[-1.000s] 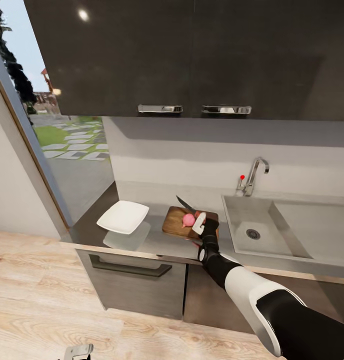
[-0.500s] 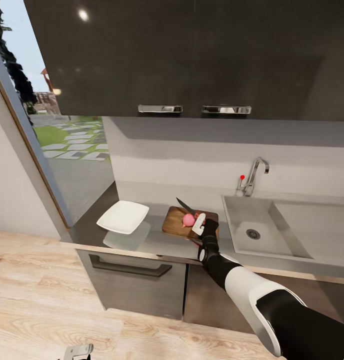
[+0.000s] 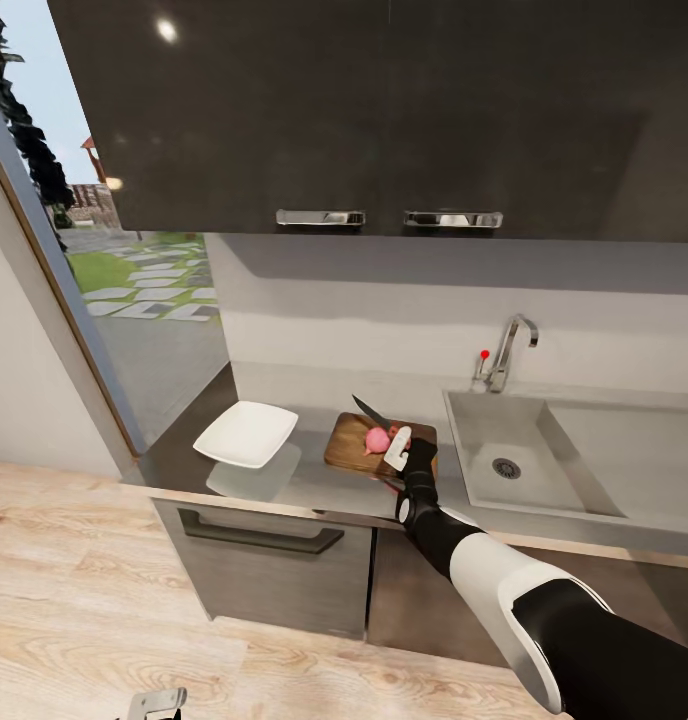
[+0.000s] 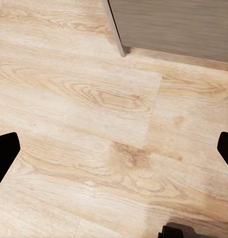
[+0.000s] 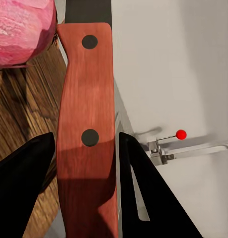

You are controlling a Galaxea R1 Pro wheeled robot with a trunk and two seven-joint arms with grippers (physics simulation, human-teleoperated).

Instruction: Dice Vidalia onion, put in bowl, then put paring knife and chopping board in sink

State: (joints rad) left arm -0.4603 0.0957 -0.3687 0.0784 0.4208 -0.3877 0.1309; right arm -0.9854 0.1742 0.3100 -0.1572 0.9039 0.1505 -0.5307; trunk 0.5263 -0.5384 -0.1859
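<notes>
Countertop (image 3: 314,480) is carrying everything, with the sink (image 3: 584,460) lying to the right of the right gripper (image 3: 399,445) and the white bowl (image 3: 247,434) sitting well to its left. Chopping board (image 3: 349,445) is resting under those jaws, and the pink onion (image 3: 377,439) is sitting whole on it, just beside them. The jaws are clamping the paring knife (image 5: 86,134) by its red handle, blade pointing away past the onion. The left gripper (image 4: 114,148) is hanging over wooden floor (image 4: 94,99), jaws spread wide, gripping nothing.

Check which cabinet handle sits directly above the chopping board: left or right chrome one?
The left chrome handle; it hangs roughly over the chopping board, while the right chrome handle sits nearer the sink.
</notes>
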